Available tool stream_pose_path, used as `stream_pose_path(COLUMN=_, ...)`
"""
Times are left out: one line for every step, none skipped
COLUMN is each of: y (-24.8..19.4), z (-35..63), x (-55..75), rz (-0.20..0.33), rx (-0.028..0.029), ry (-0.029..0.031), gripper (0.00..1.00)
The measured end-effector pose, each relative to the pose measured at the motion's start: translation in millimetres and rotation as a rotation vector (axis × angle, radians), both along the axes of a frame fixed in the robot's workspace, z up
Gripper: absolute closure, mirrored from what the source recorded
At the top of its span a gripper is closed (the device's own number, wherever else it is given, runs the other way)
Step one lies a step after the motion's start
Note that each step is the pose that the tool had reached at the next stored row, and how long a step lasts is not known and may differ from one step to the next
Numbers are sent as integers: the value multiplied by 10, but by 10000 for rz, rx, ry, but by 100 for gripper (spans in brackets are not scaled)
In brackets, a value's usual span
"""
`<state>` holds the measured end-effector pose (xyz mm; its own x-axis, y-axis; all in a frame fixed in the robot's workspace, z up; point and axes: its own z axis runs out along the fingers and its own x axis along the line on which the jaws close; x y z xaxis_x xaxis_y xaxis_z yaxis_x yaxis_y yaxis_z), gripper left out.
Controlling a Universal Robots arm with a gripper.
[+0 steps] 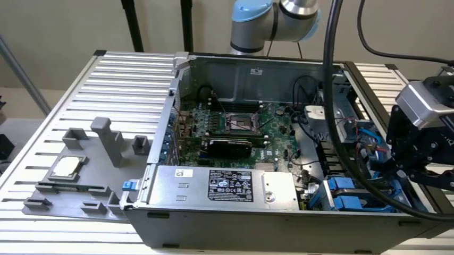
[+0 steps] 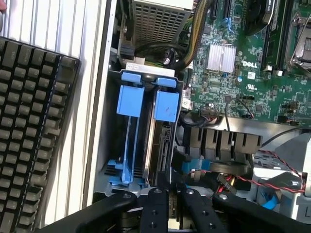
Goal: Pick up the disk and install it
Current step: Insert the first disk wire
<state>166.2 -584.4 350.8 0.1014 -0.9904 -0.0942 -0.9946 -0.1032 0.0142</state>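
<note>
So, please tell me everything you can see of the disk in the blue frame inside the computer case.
The disk stands on edge in the grey drive bay, beside a blue caddy that looks empty. Seen edge-on, it is a thin grey metal slab with a blue plastic tab at one end. Its label is hidden. The gripper is at its other end; whether they touch I cannot tell.

The motherboard [image 1: 241,127] was green. The drive caddies [image 2: 146,102] were blue. The power supply [image 1: 220,186] was silver with a black label. The fixture tray [image 1: 78,175] at lower left of the exterior view was grey. The gripper [image 2: 167,208] was black.
</note>
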Motion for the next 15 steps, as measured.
stream_pose_path(y=1, z=1, x=-20, rz=0, rx=-1, ry=1, gripper=100)
stream_pose_path(y=1, z=0, x=-42, rz=-1, rx=0, ry=4, gripper=100)
stream_pose_path(y=2, z=0, x=-66, rz=0, rx=0, ry=12, gripper=100)
stream_pose_path(y=2, z=0, x=-89, rz=-1, rx=1, ry=24, gripper=100)
stream_pose_path(y=2, z=0, x=-113, rz=-1, rx=1, ry=38, gripper=100)
stream_pose_path(y=2, z=0, x=-132, rz=-2, rx=0, ry=53, gripper=100)
stream_pose_path(y=2, z=0, x=-150, rz=-6, rx=0, ry=69, gripper=100)
stream_pose_path(y=2, z=-1, x=-162, rz=-18, rx=1, ry=86, gripper=100)
stream_pose_path(y=1, z=-2, x=-169, rz=-46, rx=-1, ry=100, gripper=100)
stream_pose_path(y=1, z=-3, x=-172, rz=-92, rx=-7, ry=108, gripper=100)
stream_pose_path(y=2, z=-5, x=-173, rz=-152, rx=-19, ry=113, gripper=100)
stream_pose_path(y=2, z=-6, x=-175, rz=-215, rx=-36, ry=117, gripper=100)
stream_pose_path(y=2, z=-8, x=-176, rz=-280, rx=-60, ry=118, gripper=100)
stream_pose_path(y=2, z=-10, x=-176, rz=-353, rx=-94, ry=119, gripper=100)
stream_pose_path(y=2, z=-12, x=-176, rz=-416, rx=-131, ry=119, gripper=100)
